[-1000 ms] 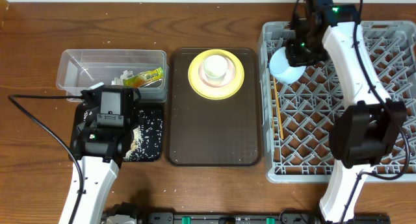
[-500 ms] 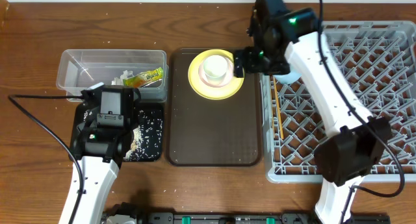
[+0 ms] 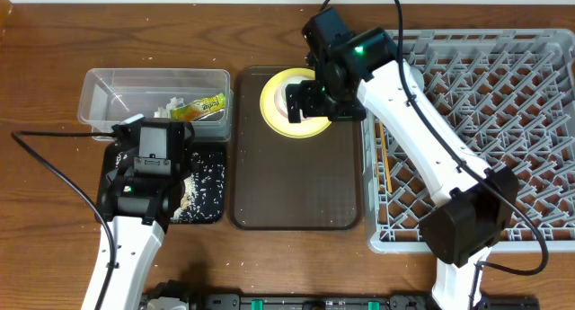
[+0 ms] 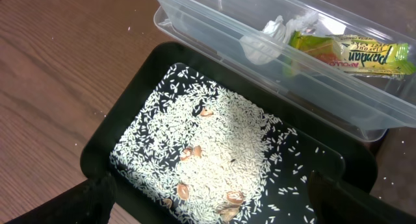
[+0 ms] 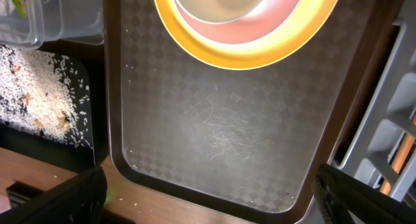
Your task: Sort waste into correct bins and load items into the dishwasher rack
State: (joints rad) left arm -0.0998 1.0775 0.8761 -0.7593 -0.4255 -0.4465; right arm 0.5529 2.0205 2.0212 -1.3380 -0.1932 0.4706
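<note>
Two pincers stand wide open, and neither holds anything. The left pincer (image 4: 213,185) hangs over the black tray (image 4: 97,139), which sits near the left end of the counter (image 3: 54,40). Loose rice (image 4: 214,133) is spread across the tray's floor, with a few tan scraps (image 4: 188,152) mixed in. The clear tub (image 3: 108,81) touches that tray on the side toward the counter's far edge. Inside the tub the snack wrapper (image 4: 351,52) lies flat toward the corner nearest the serving tray, and the crumpled tissue (image 4: 273,36) is just beside it. The right pincer (image 5: 209,178) hovers above the brown serving tray (image 5: 221,133) at the counter's middle, its fingers spread to either side and bare tray surface below. At that tray's far end rests the yellow plate (image 5: 247,58), which carries the pink bowl (image 5: 292,19), and the white cup (image 5: 221,3) sits inside the bowl. In the overhead view the right arm covers much of this stack. The dishwasher rack (image 3: 503,76) fills the counter's right end, just beside the serving tray. The chopsticks (image 3: 380,198) lie in its leftmost lane, running from far to near. The right arm reaches from the counter's near edge across the rack's left part to the plate.
</note>
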